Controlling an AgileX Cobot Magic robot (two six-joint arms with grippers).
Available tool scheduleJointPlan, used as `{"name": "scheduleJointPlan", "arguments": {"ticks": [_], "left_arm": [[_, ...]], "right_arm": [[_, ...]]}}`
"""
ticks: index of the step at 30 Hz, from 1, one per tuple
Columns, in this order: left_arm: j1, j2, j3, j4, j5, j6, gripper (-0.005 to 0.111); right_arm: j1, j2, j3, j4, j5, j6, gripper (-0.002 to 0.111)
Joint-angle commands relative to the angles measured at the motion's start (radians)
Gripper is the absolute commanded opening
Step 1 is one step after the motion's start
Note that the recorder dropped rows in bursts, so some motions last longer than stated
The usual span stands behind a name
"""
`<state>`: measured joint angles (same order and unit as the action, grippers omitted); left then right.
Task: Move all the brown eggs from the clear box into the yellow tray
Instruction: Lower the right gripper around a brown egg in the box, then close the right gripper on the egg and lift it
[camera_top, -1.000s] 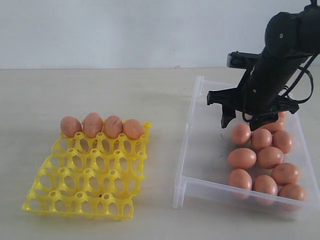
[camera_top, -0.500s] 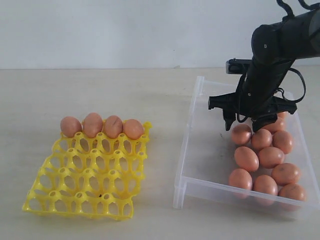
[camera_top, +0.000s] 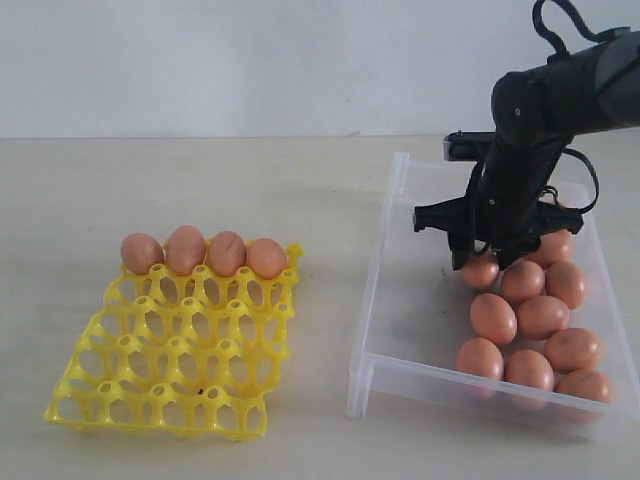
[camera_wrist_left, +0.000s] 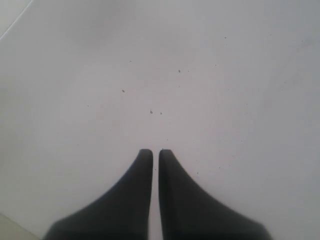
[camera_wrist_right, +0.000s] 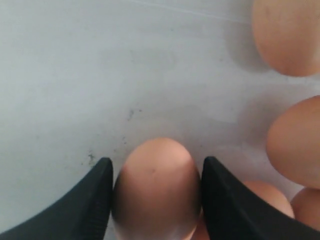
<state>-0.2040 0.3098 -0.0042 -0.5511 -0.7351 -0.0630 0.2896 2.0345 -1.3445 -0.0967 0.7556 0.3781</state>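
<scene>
The brown eggs (camera_top: 185, 250) are found in two places. Four are seated in the far row of the yellow tray (camera_top: 165, 345), which lies on the left of the bench (camera_top: 300, 190), and the other cups are seen empty. The left gripper (camera_wrist_left: 155, 152) is shown only in its wrist view. Its fingers (camera_wrist_left: 132, 200) are pressed together over a bare pale surface, and nothing is held.

On the right, about ten eggs are clustered in the right half of the clear box (camera_top: 372, 300), some partly hidden by the arm. The right gripper (camera_top: 482, 262) is lowered over the egg (camera_top: 481, 272) at the cluster's far left corner. In the right wrist view this egg is bracketed by the two fingers (camera_wrist_right: 90, 200), one close on each side. It is already pinched.

The step in hand is judged to be the grasp of this egg. The grip is best kept steady and even, so that no more force is used than a lift needs. Neighbouring eggs lie just beside it, so a straight upward lift is advised, and the box wall should be cleared before any sideways travel. A free cup next to the filled row is a sensible target. The egg should be borne by the cup before the fingers are spread.
</scene>
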Motion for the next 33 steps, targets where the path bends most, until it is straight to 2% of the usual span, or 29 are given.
{"name": "scheduleJointPlan", "arguments": {"ticks": [1, 3, 6, 14, 24, 28, 33], "left_arm": [[0.002, -0.003, 0.004, -0.003, 0.006, 0.005, 0.004], [0.002, -0.003, 0.004, -0.003, 0.006, 0.005, 0.004], [0.002, -0.003, 0.004, -0.003, 0.006, 0.005, 0.004], [0.002, -0.003, 0.004, -0.003, 0.002, 0.005, 0.004], [0.002, -0.003, 0.004, -0.003, 0.004, 0.005, 0.004], [0.002, -0.003, 0.004, -0.003, 0.004, 0.005, 0.004], [0.002, -0.003, 0.004, -0.003, 0.004, 0.005, 0.004]], "right_arm": [[0.002, 0.018, 0.007, -0.025, -0.086, -0.064, 0.000], [0.012, 0.013, 0.009, -0.025, -0.147, -0.074, 0.000], [0.046, -0.030, 0.068, -0.049, -0.359, -0.078, 0.000], [0.061, -0.196, 0.367, -0.073, -0.949, -0.096, 0.000], [0.059, -0.214, 0.798, 0.037, -1.961, -0.100, 0.000], [0.059, -0.193, 0.830, -0.051, -1.977, -0.098, 0.000], [0.059, -0.178, 0.739, -0.444, -1.977, -0.087, 0.000]]}}
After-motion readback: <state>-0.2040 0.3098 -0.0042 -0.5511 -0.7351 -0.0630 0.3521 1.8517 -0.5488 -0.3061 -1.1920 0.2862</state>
